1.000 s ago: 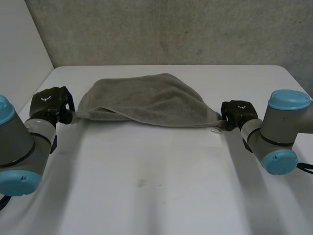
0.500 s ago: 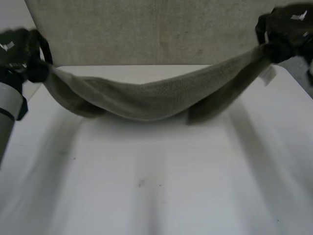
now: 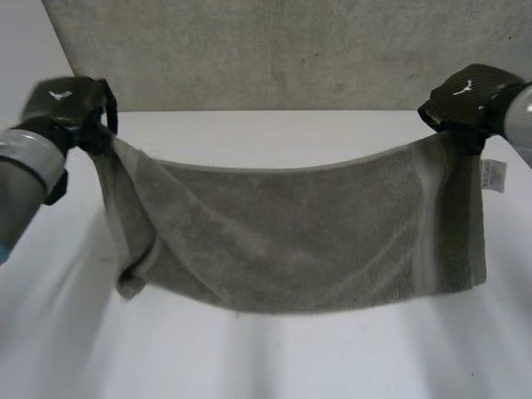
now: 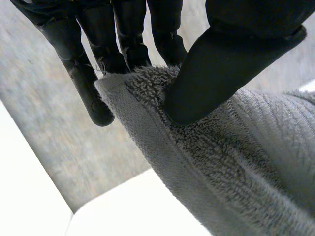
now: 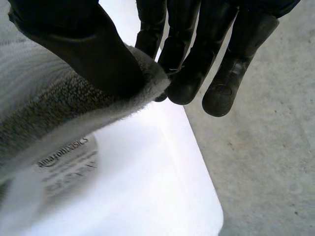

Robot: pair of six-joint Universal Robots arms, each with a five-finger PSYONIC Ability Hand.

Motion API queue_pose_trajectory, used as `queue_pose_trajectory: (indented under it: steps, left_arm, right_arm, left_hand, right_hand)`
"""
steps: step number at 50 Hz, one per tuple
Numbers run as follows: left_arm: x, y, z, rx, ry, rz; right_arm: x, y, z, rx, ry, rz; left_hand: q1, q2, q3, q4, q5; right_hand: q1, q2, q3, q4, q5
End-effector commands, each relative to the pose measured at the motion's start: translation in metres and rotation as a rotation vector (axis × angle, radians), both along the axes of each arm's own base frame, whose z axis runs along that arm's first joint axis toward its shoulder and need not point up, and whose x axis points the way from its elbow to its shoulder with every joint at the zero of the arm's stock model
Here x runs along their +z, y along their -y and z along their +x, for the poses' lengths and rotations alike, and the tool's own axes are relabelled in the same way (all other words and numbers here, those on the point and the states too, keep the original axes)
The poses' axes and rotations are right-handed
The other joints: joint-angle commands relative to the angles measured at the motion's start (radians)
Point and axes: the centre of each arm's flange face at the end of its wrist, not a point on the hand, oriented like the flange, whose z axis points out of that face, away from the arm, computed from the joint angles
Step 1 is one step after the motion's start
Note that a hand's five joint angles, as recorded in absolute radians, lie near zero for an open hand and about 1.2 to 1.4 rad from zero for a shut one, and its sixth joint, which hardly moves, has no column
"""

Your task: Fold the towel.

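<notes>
A grey-green towel [image 3: 299, 241] hangs spread in the air above the white table [image 3: 266, 133], held up by its two top corners. My left hand [image 3: 71, 108] pinches the left corner; in the left wrist view the thumb [image 4: 221, 73] presses the towel [image 4: 236, 162] against the fingers [image 4: 93, 54]. My right hand [image 3: 465, 100] pinches the right corner, thumb [image 5: 88, 54] on the towel [image 5: 54, 108] against the fingers [image 5: 197, 54]. A white label [image 3: 492, 174] hangs at the right edge. The towel's left side is bunched and droops lower.
A grey wall [image 3: 274, 50] stands behind the table's far edge. White table surface [image 3: 266, 357] lies beneath the hanging towel.
Both hands rose from table level with the towel's corners. The towel lifted off the table and now hangs spread out, lower than half a second ago.
</notes>
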Motion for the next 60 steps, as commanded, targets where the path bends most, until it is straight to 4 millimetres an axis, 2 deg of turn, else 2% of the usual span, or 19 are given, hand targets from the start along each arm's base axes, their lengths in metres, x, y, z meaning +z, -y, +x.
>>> queue_pose_trajectory:
  steps: [1,2,3,8,12,15,21,28,29,30,31,33,36,41,50,52,54,56,60]
  left_arm:
    - [0.007,0.053,-0.012,0.007,0.118,-0.114]
    - [0.007,0.053,-0.012,0.007,0.118,-0.115]
    - [0.026,0.060,-0.014,0.012,0.102,-0.179]
    - [0.096,0.061,-0.016,0.014,0.001,-0.383]
    - [0.152,0.045,-0.012,-0.001,-0.145,-0.556]
    - [0.158,0.041,-0.010,-0.005,-0.174,-0.579]
    - [0.111,0.044,-0.008,-0.003,-0.163,-0.458]
    - [-0.014,0.036,-0.003,0.007,-0.099,-0.143]
    - [-0.015,0.036,-0.003,0.007,-0.099,-0.142]
    - [-0.044,0.032,-0.002,0.008,-0.086,-0.083]
    - [-0.073,0.027,0.000,0.010,-0.074,-0.027]
    - [-0.097,0.022,0.001,0.010,-0.066,0.018]
    - [-0.136,0.008,0.002,0.003,-0.045,0.093]
    - [-0.155,-0.008,0.005,-0.008,0.044,0.124]
    - [-0.133,-0.024,0.017,0.012,0.154,0.068]
    - [-0.130,-0.026,0.020,0.019,0.153,0.065]
    - [-0.124,-0.031,0.021,0.021,0.154,0.054]
    - [-0.120,-0.032,0.021,0.021,0.154,0.051]
    - [-0.107,-0.033,0.021,0.023,0.145,0.036]
  right_arm:
    - [0.024,0.055,0.017,-0.086,0.080,-0.317]
    - [0.044,0.065,0.018,-0.110,0.152,-0.440]
    - [0.044,0.065,0.018,-0.110,0.152,-0.441]
    - [0.125,0.064,0.014,-0.088,0.519,-0.744]
    - [0.145,0.051,0.010,-0.058,0.637,-0.752]
    - [0.140,0.046,0.008,-0.061,0.661,-0.688]
    - [0.085,0.037,0.014,-0.009,0.561,-0.413]
    - [-0.002,0.036,0.012,0.025,0.454,-0.129]
    - [-0.026,0.034,0.010,0.020,0.416,-0.073]
    - [-0.051,0.030,0.009,0.019,0.373,-0.016]
    - [-0.052,0.030,0.009,0.019,0.372,-0.015]
    - [-0.106,0.019,0.006,0.016,0.277,0.092]
    - [-0.129,0.012,0.005,0.023,0.231,0.125]
    - [-0.173,-0.013,0.001,0.036,0.171,0.156]
    - [-0.150,-0.021,-0.003,0.024,0.199,0.080]
    - [-0.147,-0.018,-0.007,0.005,0.220,0.079]
    - [-0.146,-0.016,-0.010,-0.008,0.232,0.083]
    - [-0.147,-0.015,-0.013,-0.023,0.244,0.089]
    - [-0.147,-0.007,-0.021,-0.059,0.284,0.090]
  left_hand:
    - [0.212,0.178,0.179,0.177,0.201]
    - [0.212,0.178,0.179,0.177,0.201]
    - [0.212,0.178,0.179,0.177,0.201]
    - [0.212,0.178,0.179,0.177,0.201]
    - [0.212,0.178,0.179,0.177,0.201]
    - [0.212,0.178,0.179,0.177,0.201]
    - [0.212,0.178,0.179,0.177,0.201]
    - [0.212,0.178,0.179,0.177,0.201]
    - [0.212,0.178,0.179,0.177,0.201]
    - [0.212,0.178,0.179,0.177,0.201]
    - [0.212,0.178,0.179,0.177,0.201]
    - [0.212,0.178,0.179,0.177,0.201]
    - [0.212,0.178,0.179,0.177,0.201]
    - [0.212,0.178,0.179,0.177,0.201]
    - [0.212,0.178,0.179,0.177,0.201]
    - [0.036,0.002,0.003,0.002,0.025]
    - [-0.679,-0.713,-0.712,-0.714,-0.690]
    - [-0.919,-0.953,-0.952,-0.953,-0.929]
    - [-0.933,-0.967,-0.966,-0.967,-0.944]
  right_hand:
    - [0.069,0.078,0.063,0.059,0.055]
    - [0.069,0.078,0.063,0.059,0.055]
    - [0.069,0.078,0.063,0.059,0.055]
    - [0.069,0.078,0.063,0.059,0.055]
    - [0.069,0.078,0.063,0.059,0.055]
    - [0.069,0.078,0.063,0.059,0.055]
    - [0.069,0.078,0.063,0.059,0.055]
    - [0.069,0.078,0.063,0.059,0.055]
    - [0.069,0.078,0.063,0.059,0.055]
    - [0.069,0.078,0.063,0.059,0.055]
    - [0.069,0.078,0.063,0.059,0.055]
    - [0.069,0.078,0.063,0.059,0.055]
    - [0.069,0.078,0.063,0.059,0.055]
    - [0.069,0.078,0.063,0.059,0.055]
    - [0.069,0.078,0.063,0.059,0.055]
    - [0.069,0.078,0.063,0.059,0.055]
    - [0.069,0.078,0.063,0.059,0.055]
    - [0.069,0.078,0.063,0.059,0.055]
    - [0.069,0.078,0.063,0.059,0.055]
